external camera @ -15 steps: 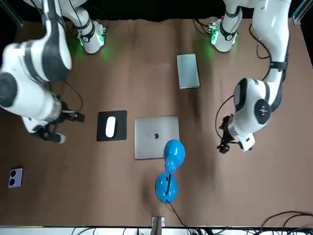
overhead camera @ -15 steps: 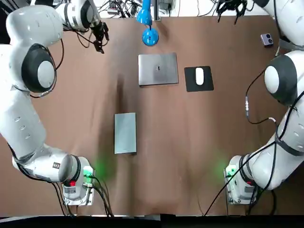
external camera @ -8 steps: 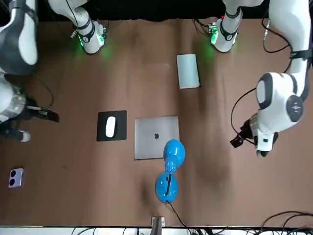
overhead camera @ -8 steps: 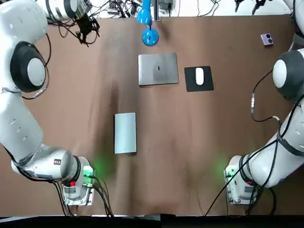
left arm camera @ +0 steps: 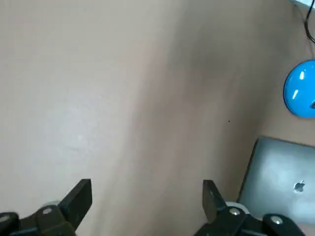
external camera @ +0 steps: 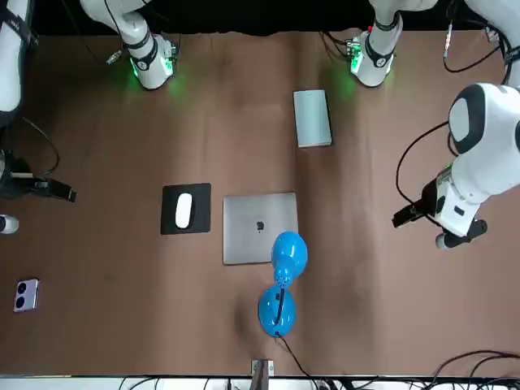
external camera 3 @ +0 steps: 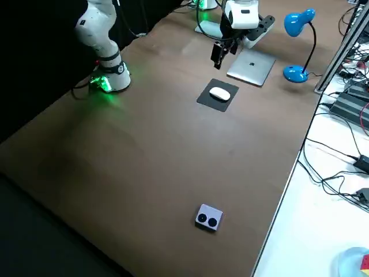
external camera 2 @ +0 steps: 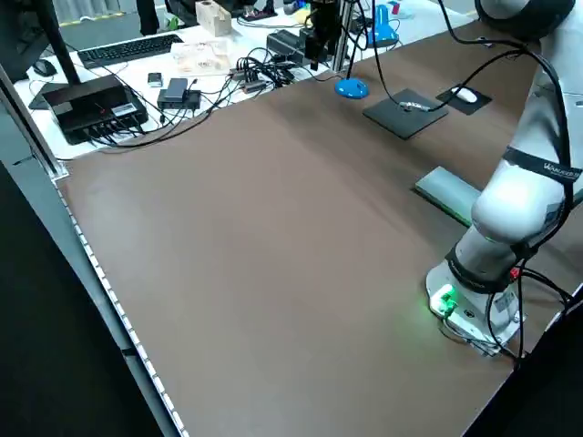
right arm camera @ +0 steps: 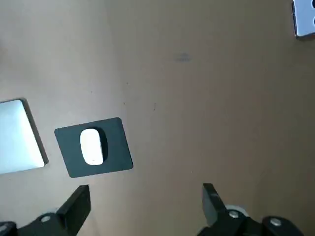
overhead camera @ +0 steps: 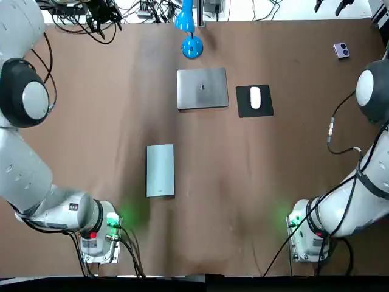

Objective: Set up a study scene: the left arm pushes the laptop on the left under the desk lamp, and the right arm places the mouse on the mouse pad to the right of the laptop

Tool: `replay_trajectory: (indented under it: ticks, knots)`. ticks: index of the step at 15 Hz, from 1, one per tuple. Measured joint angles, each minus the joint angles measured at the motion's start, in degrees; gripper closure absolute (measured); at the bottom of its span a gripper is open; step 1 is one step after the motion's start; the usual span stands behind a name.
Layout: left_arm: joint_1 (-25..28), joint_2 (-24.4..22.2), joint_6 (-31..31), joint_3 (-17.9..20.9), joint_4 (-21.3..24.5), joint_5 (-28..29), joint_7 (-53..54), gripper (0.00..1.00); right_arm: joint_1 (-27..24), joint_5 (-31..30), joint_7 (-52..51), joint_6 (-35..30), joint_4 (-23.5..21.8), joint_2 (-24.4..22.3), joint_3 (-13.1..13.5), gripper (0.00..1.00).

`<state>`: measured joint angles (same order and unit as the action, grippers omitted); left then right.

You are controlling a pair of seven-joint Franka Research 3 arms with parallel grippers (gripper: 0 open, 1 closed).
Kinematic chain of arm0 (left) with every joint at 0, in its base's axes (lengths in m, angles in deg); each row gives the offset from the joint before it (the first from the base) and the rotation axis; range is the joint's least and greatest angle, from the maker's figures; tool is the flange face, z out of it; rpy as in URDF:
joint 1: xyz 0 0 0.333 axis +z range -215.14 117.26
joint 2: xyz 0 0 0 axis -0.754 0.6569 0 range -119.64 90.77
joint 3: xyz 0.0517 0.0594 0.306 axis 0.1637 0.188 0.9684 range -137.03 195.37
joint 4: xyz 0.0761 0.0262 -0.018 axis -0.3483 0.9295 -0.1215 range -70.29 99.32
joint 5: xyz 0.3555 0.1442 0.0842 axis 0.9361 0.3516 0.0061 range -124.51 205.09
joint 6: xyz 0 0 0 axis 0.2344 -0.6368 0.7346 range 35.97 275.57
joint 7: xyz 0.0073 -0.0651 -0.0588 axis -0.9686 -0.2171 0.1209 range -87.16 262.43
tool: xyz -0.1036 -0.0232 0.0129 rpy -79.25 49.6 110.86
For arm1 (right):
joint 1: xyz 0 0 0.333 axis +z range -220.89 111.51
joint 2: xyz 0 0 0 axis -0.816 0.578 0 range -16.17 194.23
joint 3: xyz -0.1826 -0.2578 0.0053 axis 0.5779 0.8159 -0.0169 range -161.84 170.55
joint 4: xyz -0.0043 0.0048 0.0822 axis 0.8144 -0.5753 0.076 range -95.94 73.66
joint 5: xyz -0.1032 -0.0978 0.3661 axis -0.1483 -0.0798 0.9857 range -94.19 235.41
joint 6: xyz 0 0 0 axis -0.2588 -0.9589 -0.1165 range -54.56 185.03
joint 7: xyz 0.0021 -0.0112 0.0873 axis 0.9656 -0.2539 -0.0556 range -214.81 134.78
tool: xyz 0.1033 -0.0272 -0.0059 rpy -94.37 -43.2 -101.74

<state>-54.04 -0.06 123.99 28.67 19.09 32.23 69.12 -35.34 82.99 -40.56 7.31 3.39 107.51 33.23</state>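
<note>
blocked: lamp (overhead camera: pixel 192 47), laptop (overhead camera: pixel 202 88), grey slab (overhead camera: pixel 160 170) in middle | free: table (overhead camera: pixel 292 158) flanks

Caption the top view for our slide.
Closed silver laptop beside blue desk lamp, white mouse on black mouse pad; left gripper, right gripper open at far edge.

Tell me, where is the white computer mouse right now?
In the top view the mouse lies on the black mouse pad, just right of the closed laptop, which sits near the blue desk lamp.

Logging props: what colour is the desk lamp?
Blue, head and base; the desk lamp shows best in the right side view.
</note>
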Motion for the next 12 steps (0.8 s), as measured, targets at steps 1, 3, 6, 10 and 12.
replay_trajectory:
  ticks: [1,3,6,10,12]
  knots:
    - [0.1,-0.5,0.0,0.0,0.0,0.7,1.8,0.00,-0.1,-0.1,-0.4,0.0,0.2,0.0,0.0,0.00]
    - [0.1,-1.8,0.0,0.0,-0.1,2.6,4.7,0.00,-1.8,-1.1,-2.0,0.2,0.6,-0.2,-1.5,0.00]
    - [0.5,-4.0,0.0,0.1,-0.6,3.4,6.6,0.00,-10.6,-6.1,-3.2,1.0,1.0,-1.9,-12.6,0.00]
    - [2.6,-8.1,-5.7,0.1,-2.9,3.4,9.5,0.00,-12.9,-8.0,-3.2,1.9,-1.1,-4.3,-17.2,0.00]
    - [3.5,-9.8,-9.1,-0.4,-3.7,3.4,9.5,0.00,-13.1,-8.0,-3.2,1.9,-1.6,-4.6,-17.2,0.00]
